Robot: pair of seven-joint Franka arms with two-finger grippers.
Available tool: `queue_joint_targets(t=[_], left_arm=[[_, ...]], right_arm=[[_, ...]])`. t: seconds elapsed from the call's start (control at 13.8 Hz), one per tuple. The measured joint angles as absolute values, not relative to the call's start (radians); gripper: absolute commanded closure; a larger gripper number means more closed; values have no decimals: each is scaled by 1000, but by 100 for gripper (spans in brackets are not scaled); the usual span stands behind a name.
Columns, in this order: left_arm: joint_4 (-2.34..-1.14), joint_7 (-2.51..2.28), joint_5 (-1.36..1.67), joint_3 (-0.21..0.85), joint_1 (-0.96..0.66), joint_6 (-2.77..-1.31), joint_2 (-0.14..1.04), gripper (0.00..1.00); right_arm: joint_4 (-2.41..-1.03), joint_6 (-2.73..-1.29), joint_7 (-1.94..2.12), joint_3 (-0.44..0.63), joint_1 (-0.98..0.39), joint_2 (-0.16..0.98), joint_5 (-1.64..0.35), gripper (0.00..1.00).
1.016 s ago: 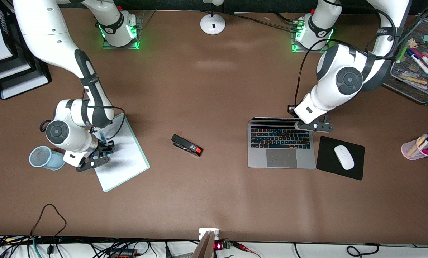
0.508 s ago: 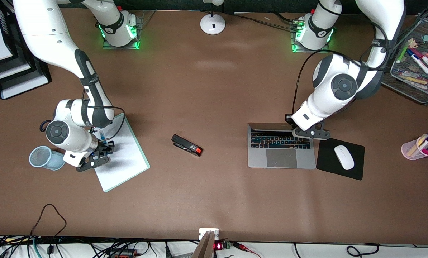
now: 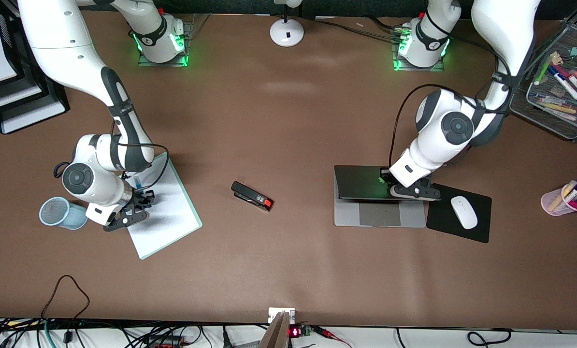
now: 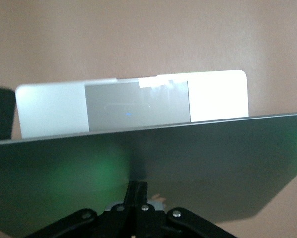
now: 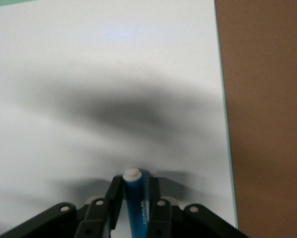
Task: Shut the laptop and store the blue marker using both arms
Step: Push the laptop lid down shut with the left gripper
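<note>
The laptop (image 3: 380,218) lies toward the left arm's end of the table, its dark lid (image 3: 356,183) tilted low over the keys so that only the trackpad strip shows. My left gripper (image 3: 386,183) is shut and presses on the back of the lid (image 4: 198,163); its tips (image 4: 137,186) are together. The blue marker (image 5: 134,198) lies on a white sheet (image 3: 165,217) toward the right arm's end. My right gripper (image 5: 133,191) is low on the sheet with one finger on each side of the marker, closing on it. In the front view the right gripper (image 3: 142,197) hides most of the marker.
A black stapler (image 3: 252,195) lies mid-table. A blue mesh cup (image 3: 59,212) stands beside the right wrist. A white mouse (image 3: 464,211) sits on a black pad (image 3: 443,227) beside the laptop. A pink pen cup (image 3: 566,198), a mesh tray (image 3: 556,121) and a lamp base (image 3: 287,31) line the edges.
The left gripper has pushed the laptop lid from upright down over the keyboard. The right gripper's fingers have closed in on the blue marker; that arm has stayed in place.
</note>
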State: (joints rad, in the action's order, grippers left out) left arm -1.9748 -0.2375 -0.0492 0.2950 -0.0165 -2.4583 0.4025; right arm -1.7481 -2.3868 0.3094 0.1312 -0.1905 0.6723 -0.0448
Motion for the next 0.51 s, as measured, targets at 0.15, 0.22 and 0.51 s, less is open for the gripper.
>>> queue_joint_targets(t=[0.15, 0.22, 0.51], left_arm=[[-1913, -237, -71, 294, -16, -2459, 442, 100], [-1882, -237, -89, 294, -16, -2460, 467, 100], [-1794, -237, -127, 295, -18, -2522, 575, 100]], right_arm=[[-1748, -2387, 309, 131, -191, 672, -45, 77], [-1748, -2387, 309, 131, -191, 672, -45, 80], [-1748, -2387, 310, 131, -191, 673, -45, 83]])
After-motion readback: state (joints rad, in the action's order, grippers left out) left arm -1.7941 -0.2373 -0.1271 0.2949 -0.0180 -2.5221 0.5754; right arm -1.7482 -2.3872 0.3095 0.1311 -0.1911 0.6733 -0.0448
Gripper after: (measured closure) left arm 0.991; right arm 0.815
